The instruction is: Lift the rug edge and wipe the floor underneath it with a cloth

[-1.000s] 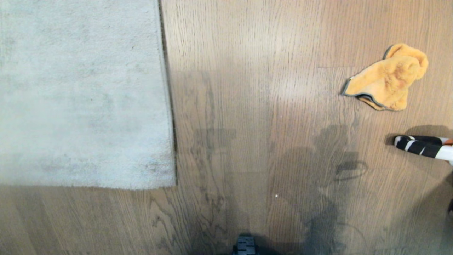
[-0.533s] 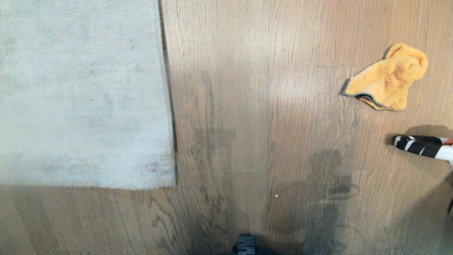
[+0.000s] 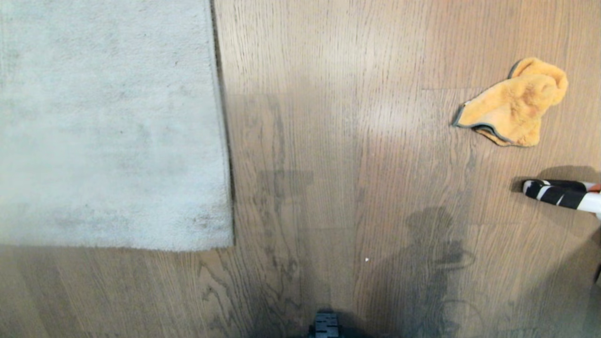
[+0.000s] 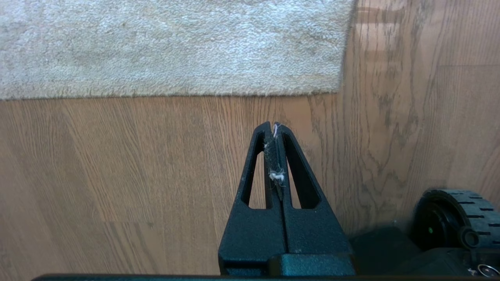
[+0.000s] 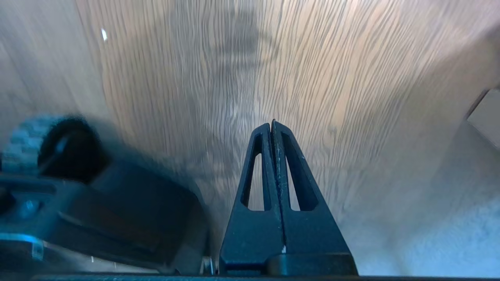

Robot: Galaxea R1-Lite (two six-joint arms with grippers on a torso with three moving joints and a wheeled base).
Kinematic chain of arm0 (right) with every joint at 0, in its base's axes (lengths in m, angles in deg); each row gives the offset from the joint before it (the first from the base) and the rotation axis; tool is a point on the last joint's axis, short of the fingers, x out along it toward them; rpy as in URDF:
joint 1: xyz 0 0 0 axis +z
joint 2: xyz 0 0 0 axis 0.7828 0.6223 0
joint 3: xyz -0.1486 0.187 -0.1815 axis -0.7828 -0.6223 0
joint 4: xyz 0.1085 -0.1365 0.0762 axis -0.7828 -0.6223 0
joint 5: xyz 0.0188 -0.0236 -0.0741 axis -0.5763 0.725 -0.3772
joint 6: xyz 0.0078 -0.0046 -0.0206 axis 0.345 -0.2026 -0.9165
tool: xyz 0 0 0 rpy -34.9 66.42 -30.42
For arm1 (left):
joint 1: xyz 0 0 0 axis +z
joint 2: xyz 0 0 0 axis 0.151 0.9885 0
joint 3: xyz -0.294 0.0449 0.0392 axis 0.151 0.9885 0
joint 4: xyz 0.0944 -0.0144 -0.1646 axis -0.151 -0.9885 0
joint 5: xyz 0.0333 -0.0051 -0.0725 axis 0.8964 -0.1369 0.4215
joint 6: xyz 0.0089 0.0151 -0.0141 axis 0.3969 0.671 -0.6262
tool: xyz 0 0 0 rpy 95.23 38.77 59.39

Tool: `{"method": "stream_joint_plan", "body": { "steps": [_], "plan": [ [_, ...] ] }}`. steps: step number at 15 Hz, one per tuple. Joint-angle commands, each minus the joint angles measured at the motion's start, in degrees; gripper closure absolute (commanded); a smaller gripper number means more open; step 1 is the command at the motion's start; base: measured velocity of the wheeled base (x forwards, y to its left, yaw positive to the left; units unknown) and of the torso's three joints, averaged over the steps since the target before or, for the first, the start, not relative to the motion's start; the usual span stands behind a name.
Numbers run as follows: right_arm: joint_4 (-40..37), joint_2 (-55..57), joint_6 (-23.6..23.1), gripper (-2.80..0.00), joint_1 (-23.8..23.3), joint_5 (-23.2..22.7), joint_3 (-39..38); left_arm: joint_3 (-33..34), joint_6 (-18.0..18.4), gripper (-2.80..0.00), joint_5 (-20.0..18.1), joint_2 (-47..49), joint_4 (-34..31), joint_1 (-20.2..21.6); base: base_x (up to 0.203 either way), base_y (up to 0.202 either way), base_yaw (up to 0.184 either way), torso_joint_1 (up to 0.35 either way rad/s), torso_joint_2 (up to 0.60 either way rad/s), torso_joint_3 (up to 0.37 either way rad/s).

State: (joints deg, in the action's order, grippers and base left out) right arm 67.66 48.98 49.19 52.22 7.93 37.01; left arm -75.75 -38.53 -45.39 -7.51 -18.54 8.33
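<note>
The pale grey rug point(image 3: 108, 122) lies flat at the left of the head view, its straight rug edge point(image 3: 224, 131) and square corner point(image 3: 230, 244) resting on the brown plank floor point(image 3: 338, 141). The fluffy orange cloth point(image 3: 516, 103) lies crumpled on the floor at the far right, held by nothing. Neither arm shows in the head view. My left gripper point(image 4: 273, 125) is shut and empty, with lint between its fingers, above bare floor point(image 4: 117, 164) short of the rug's edge point(image 4: 172, 93). My right gripper point(image 5: 272, 124) is shut and empty over bare floor point(image 5: 312, 78).
A black-and-white striped object point(image 3: 561, 193) lies on the floor at the right edge, below the cloth. My base's black front part point(image 3: 325, 326) shows at the bottom middle. A wheel point(image 4: 457, 218) of the base sits beside the left gripper; the same wheel point(image 5: 47, 144) shows beside the right.
The arm's shadow on the floor at lower right has slid down toward the robot. Rug, cloth and striped object lie where they were.
</note>
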Motion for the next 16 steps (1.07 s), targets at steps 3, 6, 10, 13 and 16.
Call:
{"method": "stream_joint_plan", "body": {
  "steps": [3, 6, 10, 13, 16],
  "plan": [
    [0.07, -11.14, 0.48, 0.0, -0.98, -0.29, 0.0, 0.0, -0.04, 0.0, 0.03, 0.0, 0.0, 0.0, 0.0, 0.0, 0.0, 0.0, 0.0, 0.0],
    [0.06, -11.74, 0.62, 0.0, -1.05, -0.26, 0.0, 0.0, -0.04, 0.0, 0.03, 0.0, 0.0, 0.0, 0.0, 0.0, 0.0, 0.0, 0.0, 0.0],
    [0.15, -11.74, 2.6, 0.0, -1.05, -0.17, 0.0, 0.0, -0.04, 0.0, 0.03, 0.0, 0.0, 0.0, 0.0, 0.0, 0.0, 0.0, 0.0, 0.0],
    [0.15, -11.74, 3.87, 0.0, -1.05, 0.09, 0.0, 0.0, -0.04, 0.0, 0.03, 0.0, 0.0, 0.0, 0.0, 0.0, 0.0, 0.0, 0.0, 0.0],
    [0.15, -11.74, 3.87, 0.0, -1.05, 0.09, 0.0, 0.0, -0.04, 0.0, 0.03, 0.0, 0.0, 0.0, 0.0, 0.0, 0.0, 0.0, 0.0, 0.0]
  ]
}}
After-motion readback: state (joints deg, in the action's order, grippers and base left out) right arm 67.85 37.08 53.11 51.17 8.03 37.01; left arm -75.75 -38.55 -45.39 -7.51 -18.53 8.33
